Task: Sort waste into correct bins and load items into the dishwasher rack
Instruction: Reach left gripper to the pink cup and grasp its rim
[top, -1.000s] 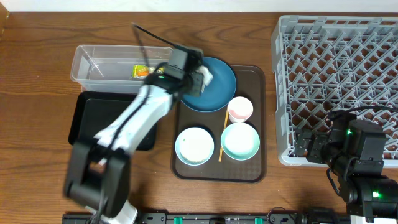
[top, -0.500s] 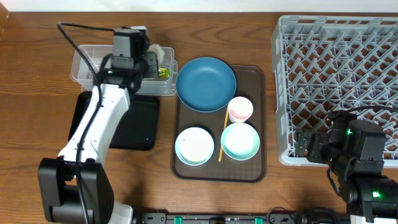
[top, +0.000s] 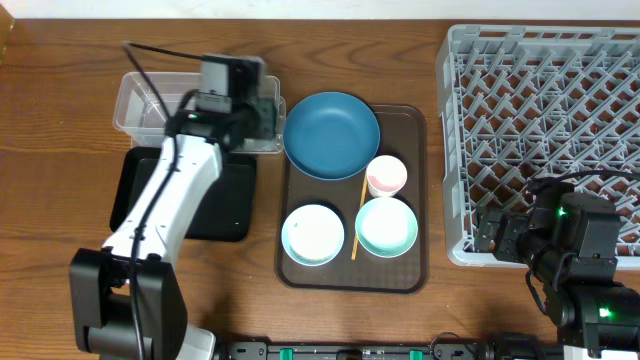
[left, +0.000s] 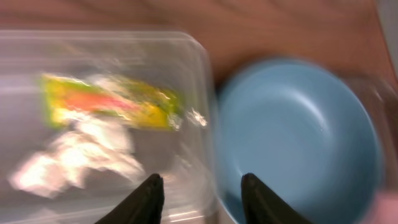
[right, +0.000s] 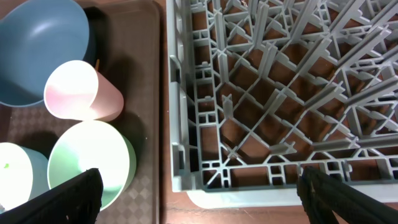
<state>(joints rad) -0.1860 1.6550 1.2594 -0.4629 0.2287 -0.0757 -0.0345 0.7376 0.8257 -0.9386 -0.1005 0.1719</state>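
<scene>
Dark brown wooden table (top: 60, 90) seen from above, with two robot arms at its near edge. On the right sits a big square grey dishwasher rack (top: 540, 130), its lattice of pegs holding nothing. At the middle lies a flat brown serving tray (top: 385, 272). To its left are a shallow black tray (top: 225, 200) and, behind that, a clear plastic tub (top: 140, 105).

On the brown tray, a large dark blue bowl (top: 331, 135) overhangs the far left corner, just beside the tub. Two pale mint bowls (top: 313, 234) (top: 387, 226) sit side by side near the front, with a small pink cup (top: 386, 176) behind the right one. A thin yellow stick (top: 357, 215) lies between the bowls.

Inside the tub lie a yellow-green snack wrapper (left: 112, 102) and a crumpled white tissue (left: 81, 155), touching.

The left gripper (left: 205, 199) hangs over the tub's right end, claw released and gripping nothing. The right gripper (right: 199, 186) hovers at the rack's near left corner, claw spread wide, also gripping nothing.
</scene>
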